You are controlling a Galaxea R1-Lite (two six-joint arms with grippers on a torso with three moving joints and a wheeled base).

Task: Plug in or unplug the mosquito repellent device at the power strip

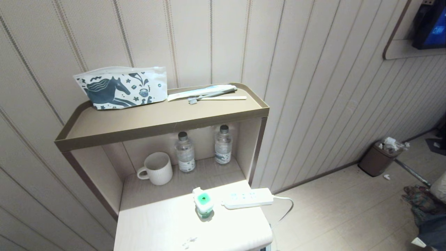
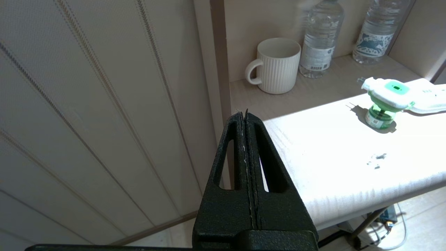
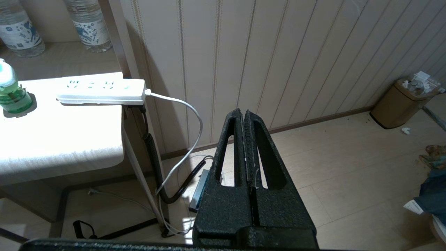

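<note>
Standing unplugged beside the power strip [image 1: 247,198], the repellent device [image 1: 203,205] awaits both empty, closed pincers, left pincer [image 2: 245,115] and right pincer [image 3: 243,114], off the bench [image 1: 167,226].

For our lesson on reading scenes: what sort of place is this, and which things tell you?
Probably a hotel or guest room: a toiletry pouch and toothbrushes on a shelf, bottled water beside a mug.

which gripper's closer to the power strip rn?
Right, likely. The right gripper hangs off the table's edge beside the power strip; the left gripper sits off the opposite edge, beyond the mosquito repellent device.
</note>
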